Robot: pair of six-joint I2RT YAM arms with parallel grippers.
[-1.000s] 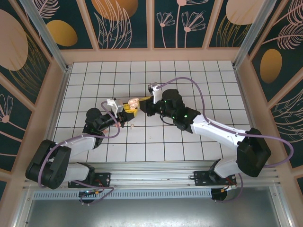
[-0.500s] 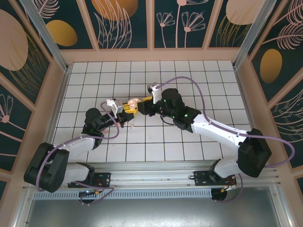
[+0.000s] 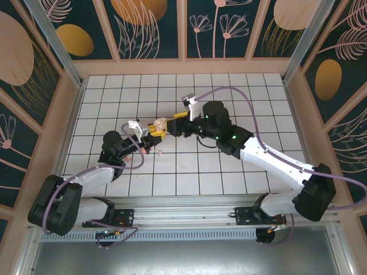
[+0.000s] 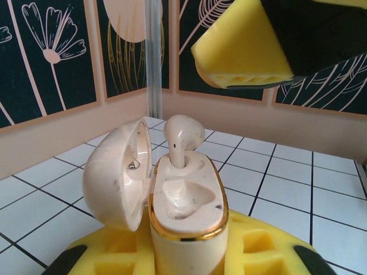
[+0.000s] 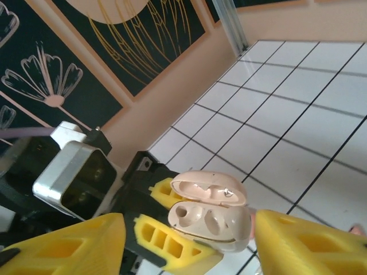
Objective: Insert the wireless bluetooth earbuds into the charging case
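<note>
My left gripper (image 3: 153,135) (image 4: 186,255) is shut on the charging case (image 3: 162,122) (image 4: 186,200) (image 5: 209,220), holding it upright with the lid (image 4: 114,172) swung open to the left. One earbud (image 4: 182,137) (image 5: 237,224) stands in the far socket with its head sticking up; the near socket is bare. My right gripper (image 3: 174,121) (image 5: 189,252) is open, just right of the case, with nothing between its yellow fingers (image 5: 63,246). One of those fingers (image 4: 246,51) hangs above the case. A second earbud (image 3: 160,153) lies on the tiles just in front of the left gripper.
White tiled floor (image 3: 241,97) ringed by a low peach wall (image 3: 183,66) and patterned panels. The two arms meet near the centre, purple cables (image 3: 246,109) looping over them. Open tiles lie behind and to both sides.
My right gripper has opened and drawn back up and to the right, away from the case, leaving the earbud in the far socket. The left gripper still holds the case in about the same place.
</note>
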